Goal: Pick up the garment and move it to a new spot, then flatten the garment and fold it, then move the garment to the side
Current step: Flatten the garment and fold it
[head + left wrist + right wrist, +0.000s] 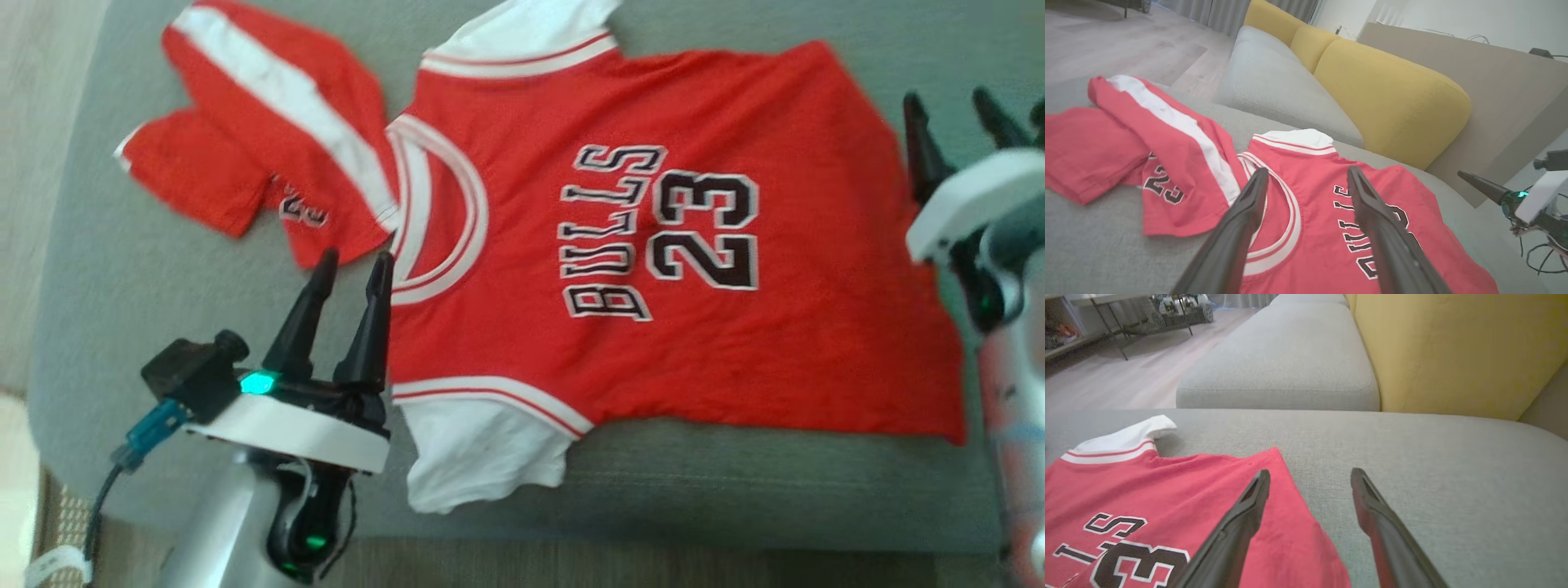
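Note:
The garment [816,269], a bright red jersey with white sleeves and black "BULLS 23" lettering, lies spread flat and face up on a grey sofa cushion [147,278]. Its collar points toward the head view's left and its hem toward the right. My left gripper [353,260] hovers open at the collar's near edge with nothing between its fingers. The left wrist view has the gripper [1306,173] above the neckline of the garment [1310,228]. My right gripper [947,98] stands open just past the hem. In its own view the gripper [1309,473] straddles the corner of the garment [1167,498].
Red shorts [245,147] with a white stripe lie crumpled on the cushion left of the collar, touching it, and appear again [1167,155] from the left wrist. Yellow back cushions [1392,102] line the far side. A second grey seat cushion [1278,371] and wood floor lie beyond.

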Available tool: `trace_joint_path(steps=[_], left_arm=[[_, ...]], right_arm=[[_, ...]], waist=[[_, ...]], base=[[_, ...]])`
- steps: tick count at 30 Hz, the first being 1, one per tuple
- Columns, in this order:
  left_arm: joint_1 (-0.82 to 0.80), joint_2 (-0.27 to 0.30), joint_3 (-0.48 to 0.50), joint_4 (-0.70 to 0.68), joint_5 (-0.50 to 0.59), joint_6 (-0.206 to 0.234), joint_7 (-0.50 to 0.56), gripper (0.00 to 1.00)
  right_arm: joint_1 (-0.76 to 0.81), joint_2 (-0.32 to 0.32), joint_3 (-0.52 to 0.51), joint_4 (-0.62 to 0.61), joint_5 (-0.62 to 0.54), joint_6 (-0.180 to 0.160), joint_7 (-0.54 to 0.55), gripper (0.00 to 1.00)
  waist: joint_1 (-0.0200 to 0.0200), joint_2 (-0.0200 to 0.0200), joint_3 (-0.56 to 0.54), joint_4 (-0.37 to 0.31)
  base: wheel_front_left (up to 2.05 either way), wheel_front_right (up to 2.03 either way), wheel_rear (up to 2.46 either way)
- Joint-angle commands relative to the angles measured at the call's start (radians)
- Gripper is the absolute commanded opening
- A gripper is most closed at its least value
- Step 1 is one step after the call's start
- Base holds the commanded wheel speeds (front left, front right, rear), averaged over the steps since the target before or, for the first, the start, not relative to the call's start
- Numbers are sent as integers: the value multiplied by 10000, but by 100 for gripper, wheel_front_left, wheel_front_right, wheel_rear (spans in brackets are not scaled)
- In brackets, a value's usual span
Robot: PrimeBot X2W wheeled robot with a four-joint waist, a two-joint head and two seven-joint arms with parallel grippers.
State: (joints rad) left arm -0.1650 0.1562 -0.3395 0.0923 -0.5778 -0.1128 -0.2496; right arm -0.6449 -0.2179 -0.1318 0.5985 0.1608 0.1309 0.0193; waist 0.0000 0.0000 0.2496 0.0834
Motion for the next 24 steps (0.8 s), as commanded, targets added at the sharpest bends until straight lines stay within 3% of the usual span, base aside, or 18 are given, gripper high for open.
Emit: trace_joint_path(steps=[1, 15, 16, 17, 24], left_arm=[[-349, -137, 415, -198, -195, -91, -121, 100], [-801, -275, 162, -69, -504, -175, -122, 100], [-816, -266, 144, -60, -520, -175, -122, 100], [-829, -258, 132, -47, -534, -176, -122, 100], [-789, -287, 170, 91, -594, -177, -122, 100]], right_arm=[[-747, -109, -5, 182, -284, -2, 147, 100], [-2650, -560, -299, 3013, -799, -2, 674, 100], [-2726, -540, -246, 3189, -770, -2, 696, 59], [-2797, -510, -169, 3310, -725, -2, 653, 0], [-2808, -387, 1256, 3461, -1217, -2, -316, 0]], waist=[[0, 0, 613, 623], [0, 0, 1277, 1301], [0, 0, 1284, 1318], [0, 0, 1284, 1327], [0, 0, 1010, 1236]], base=[[0, 0, 0], [0, 0, 0], [0, 0, 0], [0, 0, 0], [0, 0, 0]])
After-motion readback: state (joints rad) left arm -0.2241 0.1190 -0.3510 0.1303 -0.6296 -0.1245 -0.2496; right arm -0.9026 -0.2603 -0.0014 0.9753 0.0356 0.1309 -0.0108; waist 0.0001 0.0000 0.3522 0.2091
